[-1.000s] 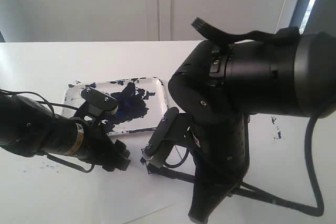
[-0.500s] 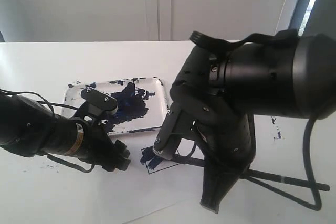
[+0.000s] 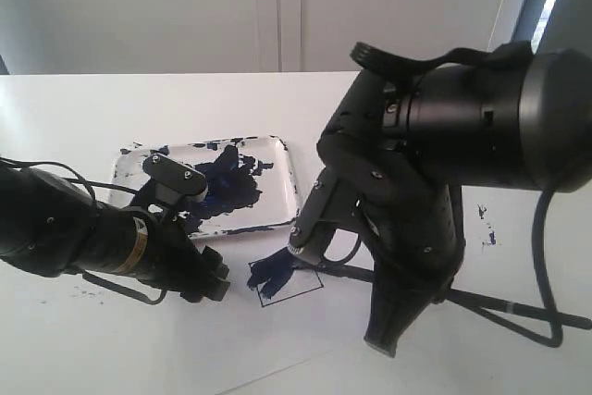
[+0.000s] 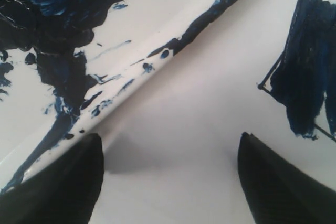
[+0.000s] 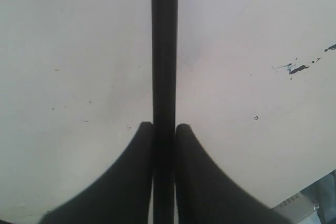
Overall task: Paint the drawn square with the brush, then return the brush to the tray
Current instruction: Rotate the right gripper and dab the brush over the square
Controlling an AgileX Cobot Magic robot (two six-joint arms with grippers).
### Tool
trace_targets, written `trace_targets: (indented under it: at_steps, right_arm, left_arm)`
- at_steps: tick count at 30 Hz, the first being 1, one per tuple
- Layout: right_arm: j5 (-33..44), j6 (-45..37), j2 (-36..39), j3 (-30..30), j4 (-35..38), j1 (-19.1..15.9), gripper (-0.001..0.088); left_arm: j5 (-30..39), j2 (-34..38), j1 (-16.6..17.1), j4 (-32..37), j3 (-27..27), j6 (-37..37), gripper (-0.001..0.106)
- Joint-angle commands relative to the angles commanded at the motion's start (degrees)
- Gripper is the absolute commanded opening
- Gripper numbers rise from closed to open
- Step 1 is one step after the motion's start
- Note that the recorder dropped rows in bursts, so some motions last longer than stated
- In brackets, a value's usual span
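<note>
Closest to the table's near edge, the right gripper is clamped narrowly on the brush. In the right wrist view its two fingers press against either side of the black shaft. The handle trails off toward the near right corner. The tip points down at the drawn square, which lies just short of the tray and is smeared dark blue over about half its inside. The bristles seem to be on the paper, though the gripper partly hides the contact.

So painting is the step in hand, and it is unfinished, since the side nearer the table's front edge is white. The next move calls for dragging the tip across that bare part while staying inside the outline.

Just beside the square, toward the left edge, the left gripper hangs low with its jaws wide and nothing between them.

Farther back, the tray sits left of the table's middle, splashed with dark paint.

A yellowish label on the left arm is too small to read. No other writing shows.
</note>
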Motion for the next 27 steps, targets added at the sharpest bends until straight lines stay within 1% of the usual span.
trace_targets:
  at_steps: [3,8,13,18,27]
  right_arm:
    - [0.00,-1.74,0.00,0.00,4.53,0.00,0.0000]
    - [0.00,-1.99,0.00,0.00,7.29,0.23,0.0000]
    - [0.00,-3.80,0.00,0.00,10.37,1.86,0.0000]
    - [0.00,-3.93,0.00,0.00,10.77,3.60,0.0000]
    - [0.00,-4.52,0.00,0.00,10.87,3.60,0.0000]
  left_arm:
    - [0.00,0.00,0.00,0.00,0.00,0.00,0.075]
    - [0.00,0.00,0.00,0.00,0.00,0.00,0.075]
    - [0.00,0.00,0.00,0.00,0.00,0.00,0.075]
    - [0.00,0.00,0.00,0.00,0.00,-0.27,0.075]
    - [0.00,0.00,0.00,0.00,0.00,-0.27,0.075]
